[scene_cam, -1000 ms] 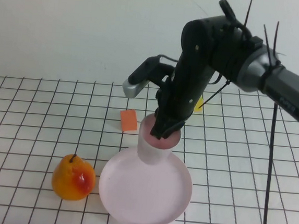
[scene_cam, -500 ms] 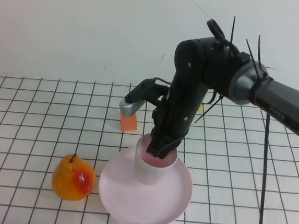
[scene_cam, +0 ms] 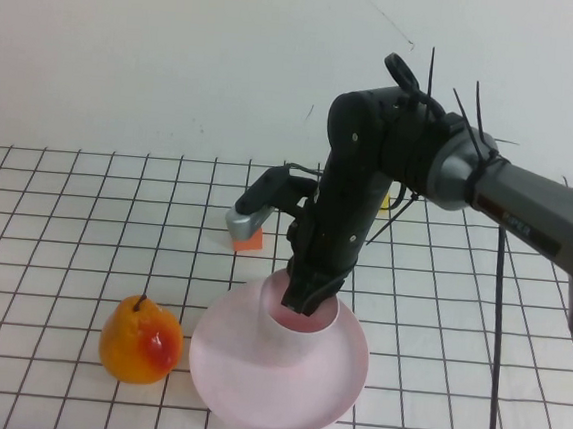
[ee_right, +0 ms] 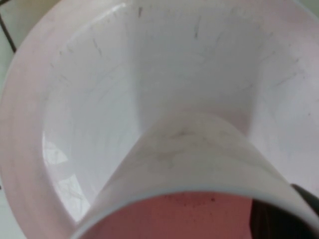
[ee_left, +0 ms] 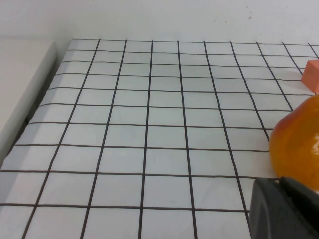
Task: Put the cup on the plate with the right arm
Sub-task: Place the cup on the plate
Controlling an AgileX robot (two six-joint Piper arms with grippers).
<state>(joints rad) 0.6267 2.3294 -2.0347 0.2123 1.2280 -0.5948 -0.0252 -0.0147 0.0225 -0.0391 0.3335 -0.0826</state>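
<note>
My right gripper (scene_cam: 304, 298) is pinched shut on the far rim of the cup (scene_cam: 294, 326), one finger dipped inside its mouth and one outside, so the cup hangs upright from that thin wall and I can lower it straight down. Directly below my jaws the cup sits over the back part of the plate (scene_cam: 251, 392); from my wrist I look down its side (ee_right: 189, 149) into the plate's bowl (ee_right: 89, 99), and I judge the base is at or just off the plate floor, though I cannot tell whether it touches. Nothing lies between cup and plate, so the drop looks free. Out to the left of my jaws a pear (scene_cam: 140, 340) stands just beside the plate's rim, clear of my path. Beyond my jaws an orange block (scene_cam: 248, 242) sits half hidden behind my wrist housing, also out of the way. My left gripper (ee_left: 286, 211) is parked well off by the pear (ee_left: 296, 142); I cannot tell how its jaws stand
</note>
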